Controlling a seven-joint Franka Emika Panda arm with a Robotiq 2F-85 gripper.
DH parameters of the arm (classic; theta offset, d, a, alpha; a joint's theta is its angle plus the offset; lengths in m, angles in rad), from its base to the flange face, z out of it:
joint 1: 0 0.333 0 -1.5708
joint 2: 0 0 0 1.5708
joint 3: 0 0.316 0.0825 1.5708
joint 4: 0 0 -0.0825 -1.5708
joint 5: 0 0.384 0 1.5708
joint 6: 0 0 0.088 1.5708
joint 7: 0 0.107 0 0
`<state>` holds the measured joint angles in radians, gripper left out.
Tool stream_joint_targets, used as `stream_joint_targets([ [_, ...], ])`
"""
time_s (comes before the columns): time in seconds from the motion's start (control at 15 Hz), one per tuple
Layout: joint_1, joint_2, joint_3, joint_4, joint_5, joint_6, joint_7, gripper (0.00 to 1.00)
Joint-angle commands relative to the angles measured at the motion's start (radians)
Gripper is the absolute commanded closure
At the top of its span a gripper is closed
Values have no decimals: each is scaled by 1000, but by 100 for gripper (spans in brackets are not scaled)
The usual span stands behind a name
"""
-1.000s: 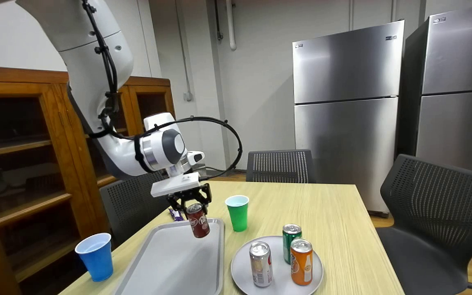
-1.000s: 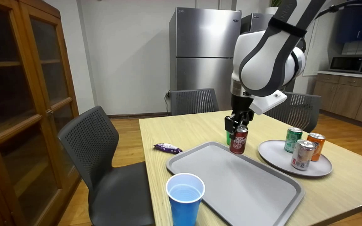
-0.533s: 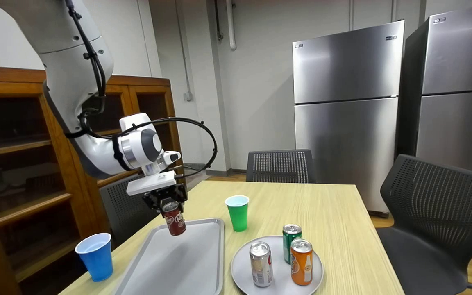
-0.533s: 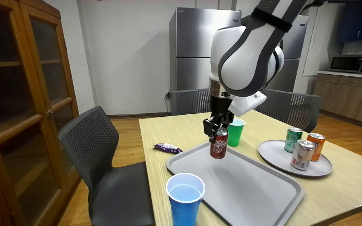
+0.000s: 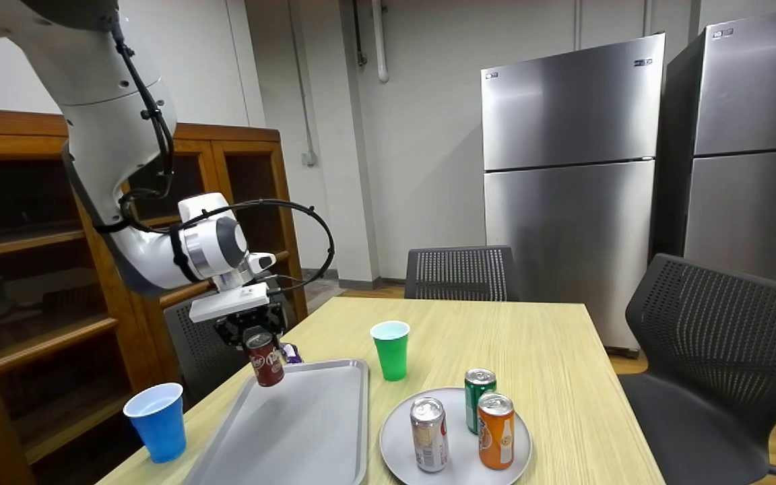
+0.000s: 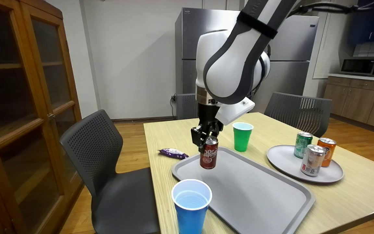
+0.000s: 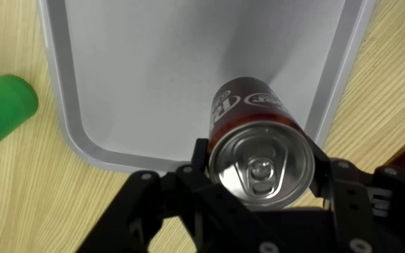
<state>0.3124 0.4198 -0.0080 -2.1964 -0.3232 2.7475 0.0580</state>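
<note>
Well, the gripper [image 7: 258,158] is clamped on a Dr Pepper can [image 6: 208,157], holding it above the grey tray [image 6: 255,191]; a green cup [image 6: 242,139] stands nearby on the table [image 6: 170,134].

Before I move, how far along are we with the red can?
Done: the red can is lifted, and the gripper is closed around it. In hand: the can hangs upright or nearly so above the tray. Left, probably: setting it down and letting go, since it rests on nothing yet. The green can, orange can and silver can stand on the plate, away from the gripper.
</note>
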Motion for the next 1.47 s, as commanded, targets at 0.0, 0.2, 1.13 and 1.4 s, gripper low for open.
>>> stream_joint_targets([
  [0.0, 10, 51, 17, 82, 2, -54, 27, 61],
  [0.2, 16, 92, 24, 123, 8, -67, 26, 61],
  [1.13, 16, 114, 32, 197, 16, -83, 18, 0],
  [1.4, -9, 59, 28, 160, 19, -64, 9, 0],
])
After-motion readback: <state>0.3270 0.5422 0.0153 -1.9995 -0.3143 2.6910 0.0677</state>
